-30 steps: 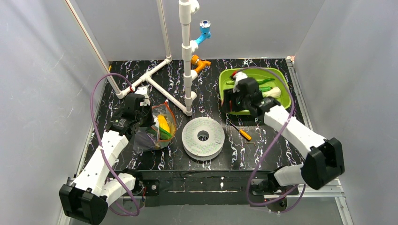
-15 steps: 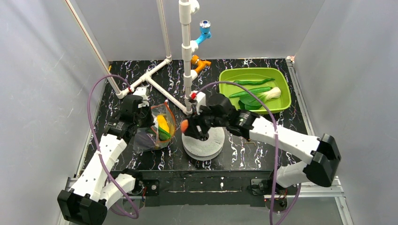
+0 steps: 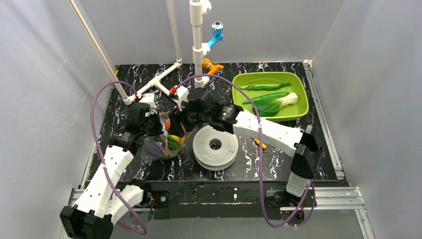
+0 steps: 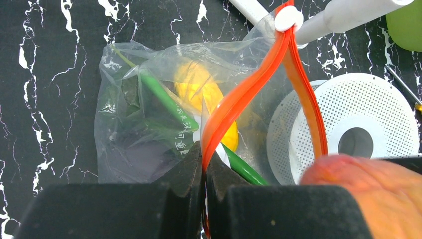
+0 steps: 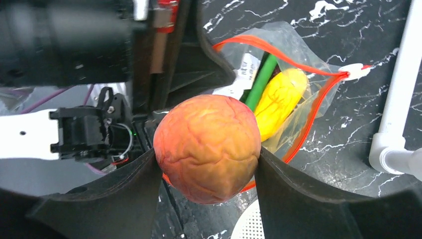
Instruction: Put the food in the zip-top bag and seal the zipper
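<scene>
The clear zip-top bag (image 3: 161,139) lies at the left of the table. Its orange-red zipper (image 4: 259,79) gapes open. A yellow mango (image 4: 199,87) and a green pepper (image 4: 164,97) lie inside. My left gripper (image 4: 205,172) is shut on the zipper's near strip and holds the mouth up. My right gripper (image 5: 208,164) is shut on the orange (image 5: 208,147) and holds it just above the bag's open mouth (image 3: 171,124). The orange also shows at the right of the left wrist view (image 4: 358,191). Bok choy (image 3: 281,101) and green peppers (image 3: 263,86) lie in the tray.
A lime-green tray (image 3: 244,82) stands at the back right. A white perforated disc (image 3: 215,146) lies right of the bag. White pipe fittings (image 3: 166,89) and an upright pipe (image 3: 197,45) stand behind the bag. A small orange-handled screwdriver (image 3: 260,144) lies under my right arm.
My right gripper took the orange from the tray and carried it left across the disc to just above the bag's mouth. The left gripper has kept its hold on the zipper.
</scene>
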